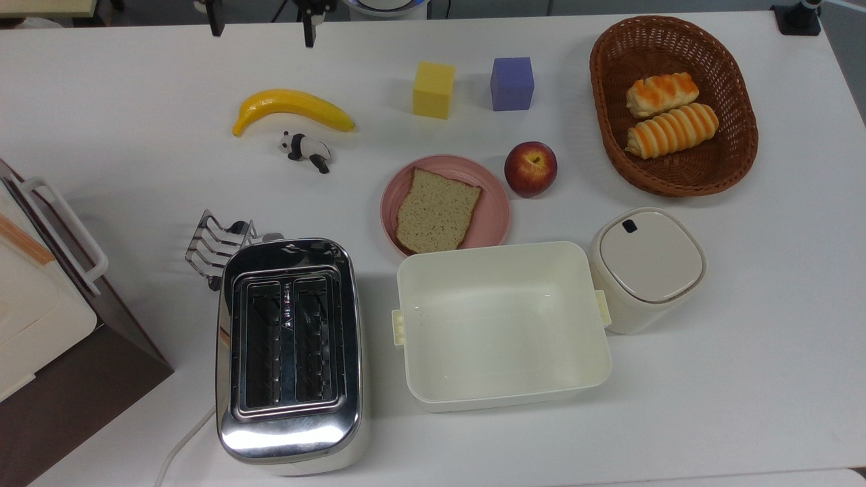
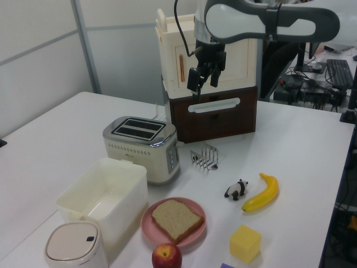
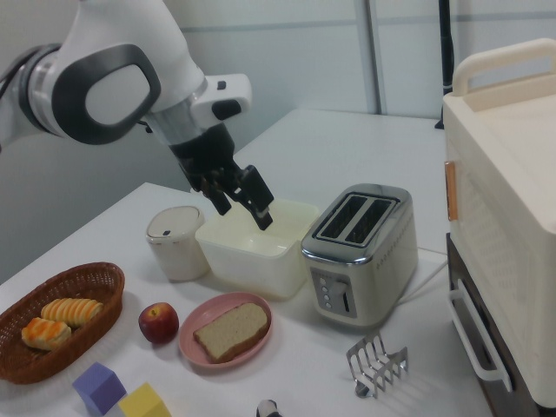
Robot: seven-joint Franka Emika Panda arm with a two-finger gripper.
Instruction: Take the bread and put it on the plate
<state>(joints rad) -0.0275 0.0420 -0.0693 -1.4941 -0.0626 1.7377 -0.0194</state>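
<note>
pink plate (image 1: pixel 496 216) already held the bread (image 1: pixel 436 210), lying flat, crust top away from the yellow cube (image 1: pixel 433 90). the gripper (image 2: pixel 203 81) hung high, well apart, fingers spread and empty.

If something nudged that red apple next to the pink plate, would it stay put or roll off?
The apple would probably roll: it is round and rests on smooth, bare table. Towards the top view's left it would likely stop soon, since the plate with its raised rim lies close beside it. Its skin looks glossy, so a pinch could slip.
</note>
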